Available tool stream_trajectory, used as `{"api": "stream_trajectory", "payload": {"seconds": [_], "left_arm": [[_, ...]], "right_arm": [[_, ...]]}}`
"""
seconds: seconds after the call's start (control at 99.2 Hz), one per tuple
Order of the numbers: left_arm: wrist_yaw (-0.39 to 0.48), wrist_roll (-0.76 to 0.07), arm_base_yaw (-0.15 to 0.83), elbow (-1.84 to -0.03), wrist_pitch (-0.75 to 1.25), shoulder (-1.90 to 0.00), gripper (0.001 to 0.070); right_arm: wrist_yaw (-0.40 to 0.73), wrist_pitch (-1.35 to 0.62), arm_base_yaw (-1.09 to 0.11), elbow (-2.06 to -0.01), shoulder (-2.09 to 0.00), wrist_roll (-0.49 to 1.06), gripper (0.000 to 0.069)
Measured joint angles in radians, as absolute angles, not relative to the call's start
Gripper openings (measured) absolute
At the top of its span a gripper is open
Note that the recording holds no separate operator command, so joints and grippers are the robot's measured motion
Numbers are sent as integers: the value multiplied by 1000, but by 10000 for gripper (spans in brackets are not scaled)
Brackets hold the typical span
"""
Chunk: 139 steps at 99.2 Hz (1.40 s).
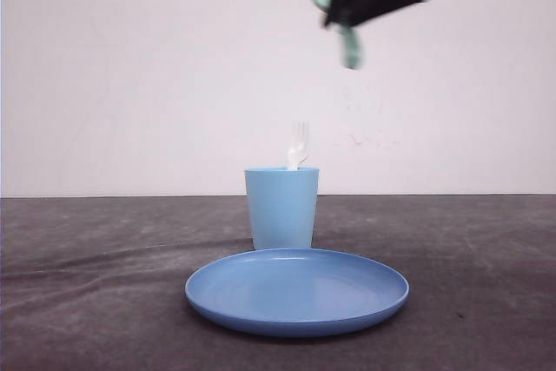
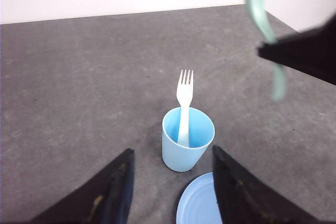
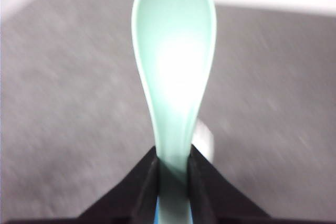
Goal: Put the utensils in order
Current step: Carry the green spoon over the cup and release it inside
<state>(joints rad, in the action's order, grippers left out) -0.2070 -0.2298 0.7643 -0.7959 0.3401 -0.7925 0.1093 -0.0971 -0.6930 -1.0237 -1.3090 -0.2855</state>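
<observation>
A white fork [image 1: 298, 147] [image 2: 184, 103] stands tines-up inside the light blue cup [image 1: 281, 208] [image 2: 187, 139] at mid table. High above and to the right of the cup, my right gripper [image 1: 347, 22] [image 3: 173, 153] is shut on the mint-green spoon [image 1: 350, 45] [image 2: 262, 22] [image 3: 174, 72], clamping its handle with the bowl end sticking out past the fingers. The picture of it is blurred by motion. My left gripper [image 2: 172, 158] hangs open over the table just in front of the cup, with nothing between its fingers [image 2: 113, 192].
A round blue plate [image 1: 297, 291] [image 2: 202, 203] lies in front of the cup, close to it. The dark grey table [image 1: 104, 258] runs back to a white wall.
</observation>
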Motion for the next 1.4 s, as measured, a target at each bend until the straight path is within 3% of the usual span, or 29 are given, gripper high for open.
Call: {"api": "stream_trajectory", "payload": {"seconds": [0.222, 0.504, 0.776, 0.847, 0.947, 1.018, 1.401], "left_arm": [[-207, -238, 764, -796, 340, -793, 276], [-207, -252, 764, -796, 354, -793, 276], [-207, -252, 764, -796, 373, -793, 276], [-207, -252, 764, -796, 376, -793, 276], [-207, -252, 764, -796, 377, -793, 276], [-207, -252, 764, -796, 378, -793, 276], [-207, -252, 764, -796, 378, -793, 276]], "right_arm": [[109, 81, -719, -1024, -1472, -258, 64], [110, 121, -719, -1024, -1647, -232, 64], [109, 125, -720, -1024, -1682, -231, 67], [109, 122, -720, -1024, -1682, -231, 111], [109, 116, -720, -1024, -1673, -231, 274], [109, 112, -720, -1024, -1658, -231, 338], [78, -111, -728, -1024, -1411, -231, 371]]}}
